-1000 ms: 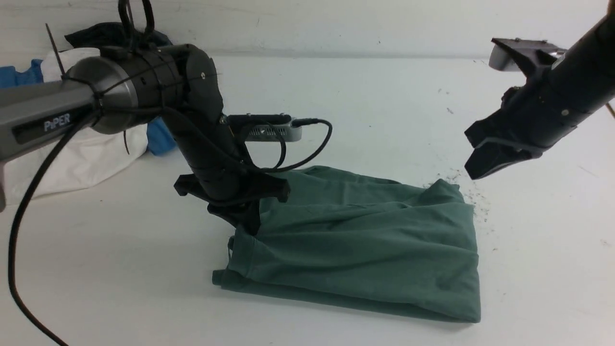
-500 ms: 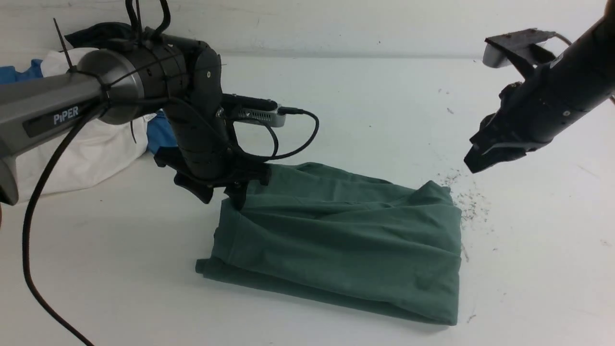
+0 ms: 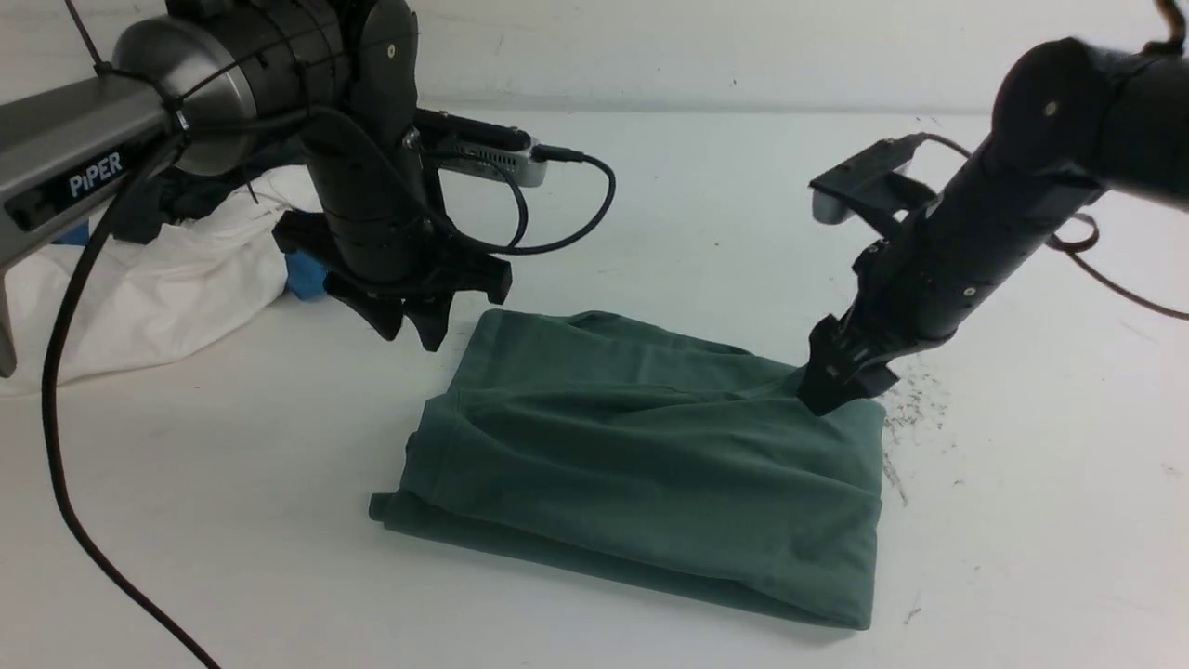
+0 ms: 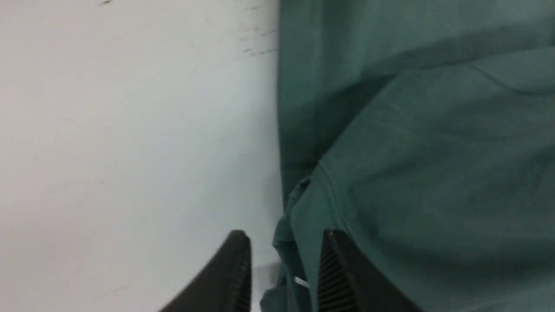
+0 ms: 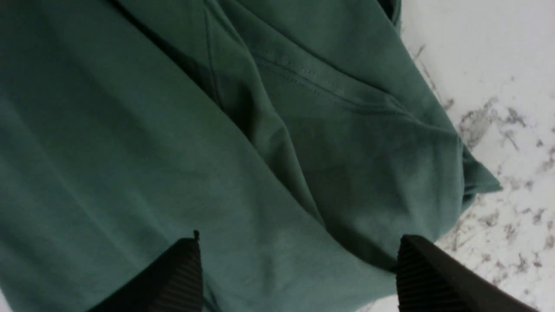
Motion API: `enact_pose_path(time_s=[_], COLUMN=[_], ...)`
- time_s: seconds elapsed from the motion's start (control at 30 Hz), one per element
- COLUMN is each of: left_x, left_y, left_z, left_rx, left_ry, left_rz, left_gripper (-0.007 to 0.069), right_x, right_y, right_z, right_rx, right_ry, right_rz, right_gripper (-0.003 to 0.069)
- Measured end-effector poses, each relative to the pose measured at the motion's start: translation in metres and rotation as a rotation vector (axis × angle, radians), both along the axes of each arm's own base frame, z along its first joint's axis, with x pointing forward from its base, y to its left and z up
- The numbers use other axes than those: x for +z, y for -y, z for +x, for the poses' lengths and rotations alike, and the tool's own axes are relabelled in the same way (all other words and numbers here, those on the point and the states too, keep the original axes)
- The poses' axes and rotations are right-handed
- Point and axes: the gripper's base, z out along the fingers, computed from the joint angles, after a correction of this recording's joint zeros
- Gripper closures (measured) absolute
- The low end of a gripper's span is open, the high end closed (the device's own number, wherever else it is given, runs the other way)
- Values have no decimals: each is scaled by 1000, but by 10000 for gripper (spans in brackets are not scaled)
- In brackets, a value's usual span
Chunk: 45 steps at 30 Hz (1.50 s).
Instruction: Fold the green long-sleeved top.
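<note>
Folded green long-sleeved top (image 3: 650,455) lies mid-table (image 3: 186,520), toward front edge. Heap of other garments (image 3: 158,279) at back-left corner. Left gripper (image 3: 409,321) over top's left edge near front-left corner; right gripper (image 3: 829,388) on back-right corner.

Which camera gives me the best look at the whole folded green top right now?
The front view: the green top lies there whole, every edge visible on the table. The left wrist view shows only one edge and a seam; the right wrist view shows only creased cloth near a corner.
</note>
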Motion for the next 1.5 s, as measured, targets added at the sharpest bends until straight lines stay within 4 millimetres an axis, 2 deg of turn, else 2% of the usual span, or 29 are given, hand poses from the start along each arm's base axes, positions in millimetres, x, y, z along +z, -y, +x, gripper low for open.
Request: enact_pose_path(time_s=[0.03, 0.07, 0.13, 0.2, 0.3, 0.4, 0.53, 0.57, 0.63, 0.67, 0.7, 0.77, 0.97, 1.13, 1.5], left_x=[0, -1, -7, -14, -40, -57, -83, -89, -100, -101, -102, -105, -107, -107, -108], left_y=[0, 9, 24, 33, 60, 75, 92, 94, 97, 97, 98, 99, 100, 101, 102], left_z=[0, -8, -20, -28, -49, -53, -49, -47, -45, -44, -44, -43, -41, -40, -40], left_rx=[-4, -45, -99, -127, -192, -204, -198, -190, -179, -174, -172, -171, -168, -165, -159], left_ry=[0, -21, -61, -93, -155, -157, -138, -138, -151, -152, -155, -158, -161, -157, -156], left_rz=[1, -23, -48, -57, -83, -114, -153, -162, -169, -175, -176, -177, -182, -188, -198], left_gripper=[468, 552, 606, 619, 629, 629, 629, 629, 629, 629, 629, 629, 629, 629, 629], right_x=[-1, -6, -11, -14, -19, -23, -33, -36, -38, -38, -37, -37, -29, -9, -3], right_y=[0, -1, 0, 1, 1, 1, 1, 1, 1, 1, 1, 1, 2, 1, -3], right_z=[0, 2, 3, 3, 3, 4, 6, 6, 6, 6, 6, 6, 12, 25, 43], right_rx=[3, 27, 61, 75, 110, 131, 156, 159, 162, 162, 165, 168, 171, 146, 102], right_ry=[1, 3, 0, -8, -24, -29, -54, -60, -65, -65, -63, -62, -33, 69, 256], right_rz=[-3, -23, -54, -69, -85, -92, -105, -108, -111, -111, -115, -117, -140, -142, -110], right_gripper=[107, 107, 107, 107, 118, 161, 312, 379, 468, 559, 610, 639, 646, 646, 646])
